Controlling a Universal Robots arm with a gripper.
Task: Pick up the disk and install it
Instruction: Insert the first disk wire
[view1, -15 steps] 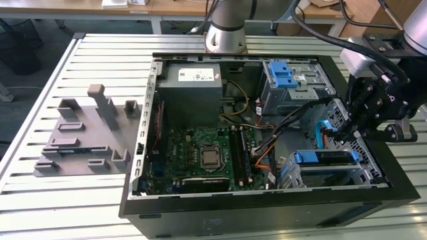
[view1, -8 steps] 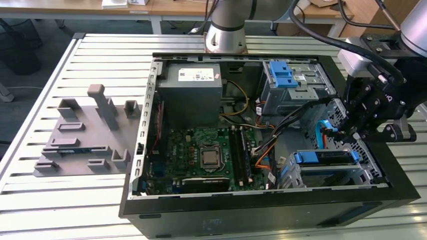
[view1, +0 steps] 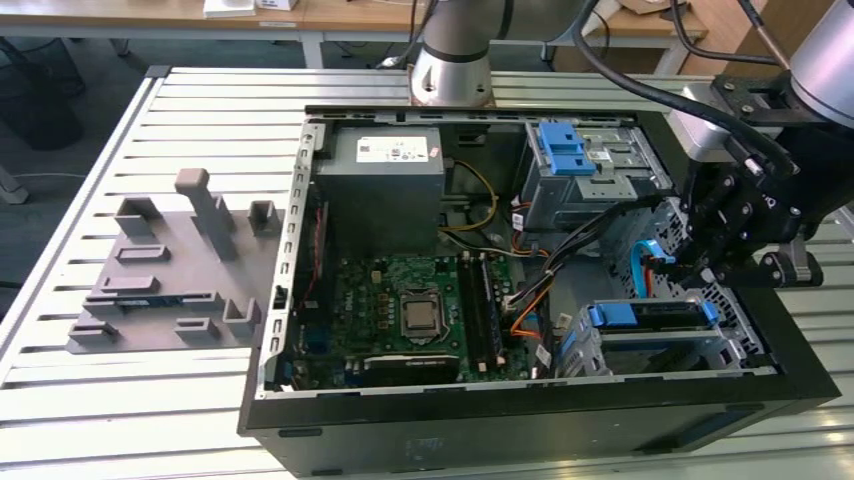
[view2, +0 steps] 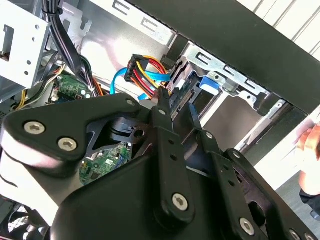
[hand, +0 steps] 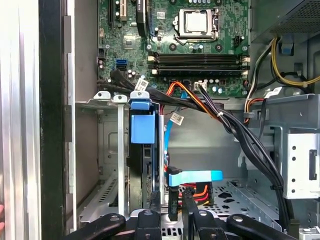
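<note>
Already disk (hand: 143, 150) seated upright in lower bay (hand: 107, 150) of case (view1: 747, 395); fingers (hand: 172, 207) open, empty, just beside.

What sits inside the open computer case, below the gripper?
Below the gripper, the computer case holds the disk seated edge-on in a metal bay, beside cable bundles and a motherboard. The disk's lower end is covered.

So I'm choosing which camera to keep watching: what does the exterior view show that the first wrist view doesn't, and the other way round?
Exterior view alone: the grey moulded tray on the slatted table beside the computer case, and the arm's base.
First wrist view alone: the flat blue cable seen from near.
Both: the motherboard, the disk in its bay, the gripper.
</note>
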